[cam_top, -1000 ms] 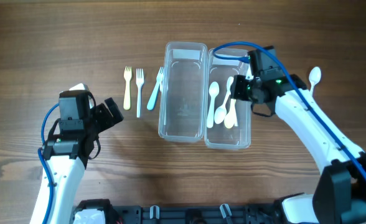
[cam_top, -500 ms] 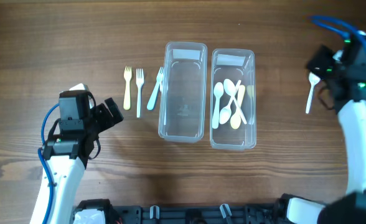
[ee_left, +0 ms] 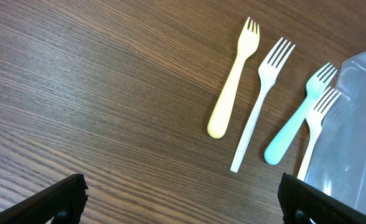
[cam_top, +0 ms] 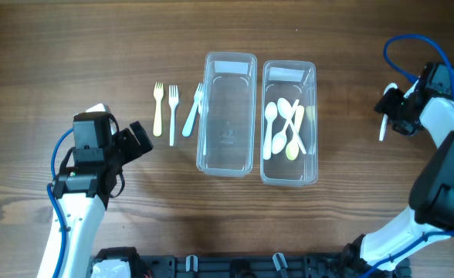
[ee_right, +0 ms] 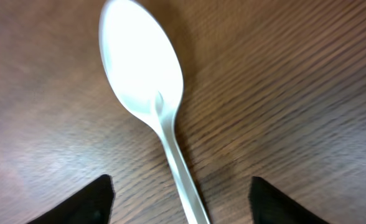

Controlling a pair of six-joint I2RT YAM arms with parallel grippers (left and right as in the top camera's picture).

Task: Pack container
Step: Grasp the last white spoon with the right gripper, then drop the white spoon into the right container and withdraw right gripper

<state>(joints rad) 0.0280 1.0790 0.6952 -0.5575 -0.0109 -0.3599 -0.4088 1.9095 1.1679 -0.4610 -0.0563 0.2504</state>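
Two clear plastic containers stand side by side mid-table. The left container [cam_top: 227, 158] is empty; the right container [cam_top: 289, 174] holds several white and pale yellow spoons [cam_top: 282, 125]. Several forks lie left of them: a yellow fork [cam_top: 157, 108] [ee_left: 231, 81], a white fork, a blue fork and a second white fork against the container wall. A white spoon [cam_top: 383, 123] [ee_right: 149, 87] lies at the far right. My right gripper [cam_top: 391, 112] [ee_right: 182, 205] is open, its fingers straddling this spoon's handle. My left gripper [cam_top: 138, 137] [ee_left: 183, 202] is open and empty, left of the forks.
A blue cable loops above the right arm [cam_top: 401, 46]. The right arm reaches in from the right edge, the left arm from the bottom left.
My right gripper has left the spoon container, swung to the far right and come down over the lone white spoon. The left arm has not moved.
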